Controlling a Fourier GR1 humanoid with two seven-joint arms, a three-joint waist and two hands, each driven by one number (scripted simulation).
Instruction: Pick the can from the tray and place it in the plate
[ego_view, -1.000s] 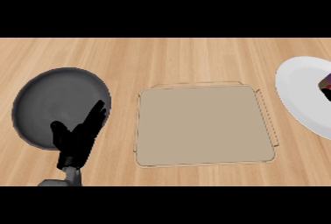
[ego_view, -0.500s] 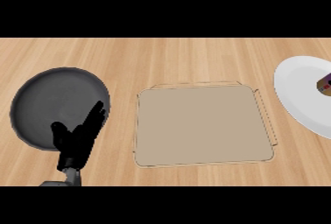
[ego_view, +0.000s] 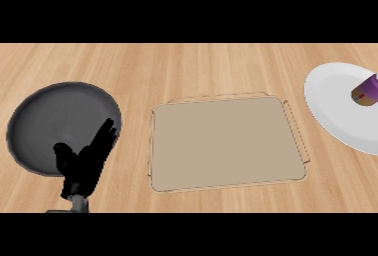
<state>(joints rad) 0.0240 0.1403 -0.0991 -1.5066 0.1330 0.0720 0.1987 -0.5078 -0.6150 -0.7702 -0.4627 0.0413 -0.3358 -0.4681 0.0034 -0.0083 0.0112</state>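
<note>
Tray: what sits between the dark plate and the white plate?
Head view: only the beige tray lies between dark plate and white plate, on bare wood.

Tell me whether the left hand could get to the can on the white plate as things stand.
Probably not easily. The left hand rests open over the dark plate at far left, while the can lies on the white plate at the right edge, with the whole tray between them.
</note>
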